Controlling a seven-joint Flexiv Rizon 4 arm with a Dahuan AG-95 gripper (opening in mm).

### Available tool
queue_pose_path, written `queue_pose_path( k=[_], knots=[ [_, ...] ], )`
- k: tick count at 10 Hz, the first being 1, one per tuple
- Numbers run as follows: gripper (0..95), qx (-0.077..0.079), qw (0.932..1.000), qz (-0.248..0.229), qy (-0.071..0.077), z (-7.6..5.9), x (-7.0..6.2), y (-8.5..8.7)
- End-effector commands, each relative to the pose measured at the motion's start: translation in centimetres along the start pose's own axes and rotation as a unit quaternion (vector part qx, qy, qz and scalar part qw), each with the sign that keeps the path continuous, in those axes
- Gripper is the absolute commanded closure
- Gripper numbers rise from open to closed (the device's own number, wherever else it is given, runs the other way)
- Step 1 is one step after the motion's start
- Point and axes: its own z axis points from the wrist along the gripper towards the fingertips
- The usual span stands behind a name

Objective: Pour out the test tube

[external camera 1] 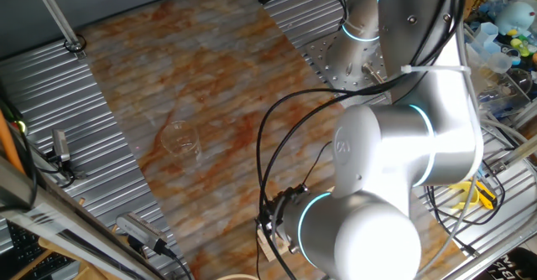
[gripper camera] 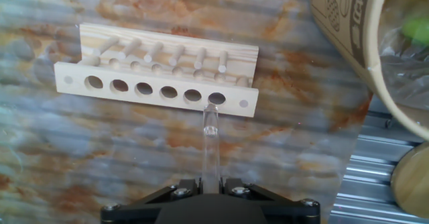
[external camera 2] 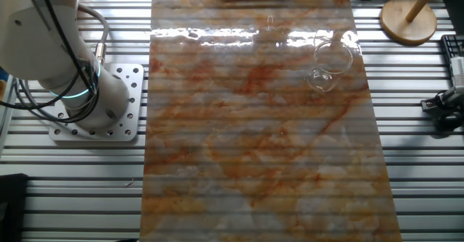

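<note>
A marbled orange-grey tabletop (external camera 2: 254,140) lies between ribbed metal panels (external camera 2: 420,162), glare streaking its far end.

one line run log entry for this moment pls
phase: tube lifted, pour not begun | gripper: shut on test tube | tube: above wooden rack, near its end hole | beaker: on table, apart from rack

Directly ahead of the black two-finger gripper (gripper camera: 210,186), past the tip of the slim clear glass test tube (gripper camera: 211,140) clamped between its fingers, the pale wooden rack with a row of holes (gripper camera: 157,76) bars the way. To the gripper's left, open orange-marbled tabletop (gripper camera: 80,150) gives free passage. To its upper right a brown cardboard box (gripper camera: 345,23) crowds in, with ribbed metal decking (gripper camera: 375,177) below it.
</note>
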Motion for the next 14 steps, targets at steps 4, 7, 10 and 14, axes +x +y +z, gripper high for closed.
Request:
queue_pose_path(
  k=[4, 7, 10, 14],
  knots=[
    [95.0, -0.005, 0.9999, -0.009, 0.011, 0.14, -0.3, -0.08],
    [95.0, -0.007, 0.9998, -0.011, 0.015, 0.29, -0.43, -0.12],
    [95.0, -0.009, 0.9997, -0.011, 0.019, 0.26, -0.8, -0.09],
    [95.0, -0.008, 0.9996, -0.011, 0.026, 0.3, -1.12, -0.09]
  ],
)
